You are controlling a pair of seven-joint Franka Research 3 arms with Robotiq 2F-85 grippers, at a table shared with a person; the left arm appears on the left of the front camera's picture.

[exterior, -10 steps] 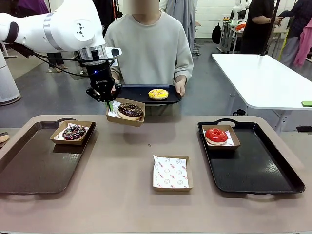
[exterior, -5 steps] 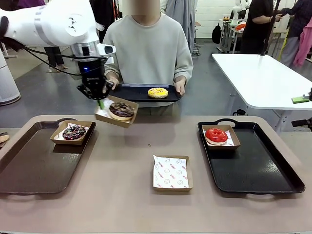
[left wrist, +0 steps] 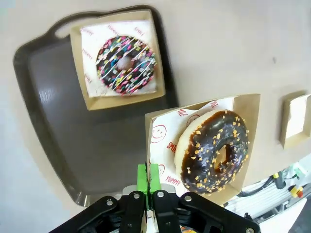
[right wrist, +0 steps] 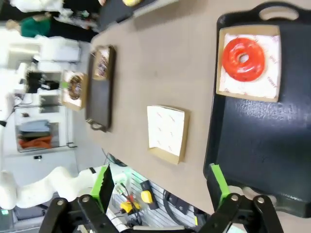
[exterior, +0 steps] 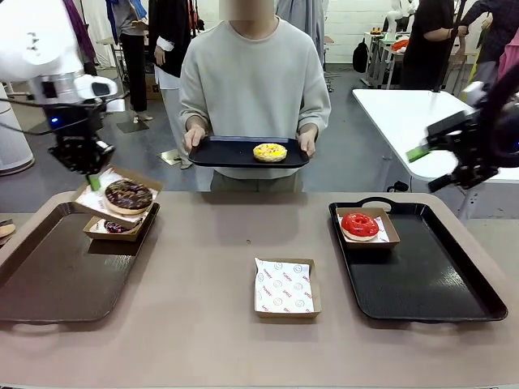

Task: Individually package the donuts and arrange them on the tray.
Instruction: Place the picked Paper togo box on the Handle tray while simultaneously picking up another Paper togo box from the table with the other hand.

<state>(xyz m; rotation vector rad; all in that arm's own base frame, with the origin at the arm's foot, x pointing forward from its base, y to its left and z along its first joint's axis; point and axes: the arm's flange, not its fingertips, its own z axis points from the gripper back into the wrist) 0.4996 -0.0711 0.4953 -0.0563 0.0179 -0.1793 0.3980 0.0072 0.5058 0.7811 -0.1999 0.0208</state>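
Front view: held box [exterior: 150,183] covers most of the purple-sprinkled donut [exterior: 112,227] behind it; I get only a sliver. Left tray [exterior: 57,275] runs off the picture's edge. Right claw [exterior: 431,166] is motion-smeared, its arm cut at the frame edge.

Left wrist view: left claw [left wrist: 147,175] hides the box corner it pinches. Empty box [left wrist: 295,119] is clipped at the side.

Right wrist view: yellow donut [right wrist: 129,2] is clipped at the top. Chocolate donut [right wrist: 74,87] is too small for me to read its toppings.

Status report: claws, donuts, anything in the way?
Left claw shut on box holding chocolate donut, above left tray's edge. Right claw open, empty. Purple-sprinkled donut, boxed, already on that tray, close by.
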